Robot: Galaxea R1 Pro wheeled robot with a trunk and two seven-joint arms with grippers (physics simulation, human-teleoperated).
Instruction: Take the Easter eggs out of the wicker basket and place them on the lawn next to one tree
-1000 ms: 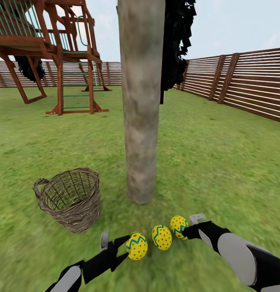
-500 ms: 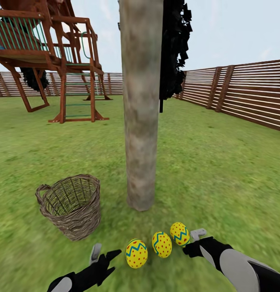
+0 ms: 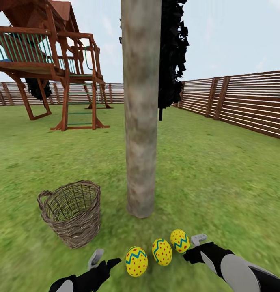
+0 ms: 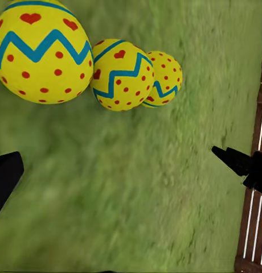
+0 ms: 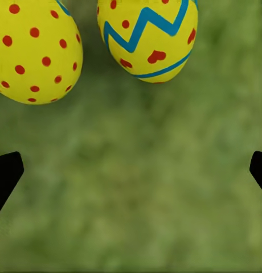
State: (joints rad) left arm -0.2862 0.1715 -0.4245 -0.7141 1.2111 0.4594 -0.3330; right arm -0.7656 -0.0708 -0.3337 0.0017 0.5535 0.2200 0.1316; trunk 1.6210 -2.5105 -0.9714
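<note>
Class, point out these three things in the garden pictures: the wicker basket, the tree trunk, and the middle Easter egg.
wicker basket (image 3: 77,231), head view, on its woven front wall.
tree trunk (image 3: 141,121), head view, on the middle of the bark.
middle Easter egg (image 3: 162,252), head view, on the centre of its shell.

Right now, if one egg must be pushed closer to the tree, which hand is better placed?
Either could. The right hand has a slight edge: it sits open against the egg at the row's right end. The left hand, also open, stands apart from its nearest egg.
</note>
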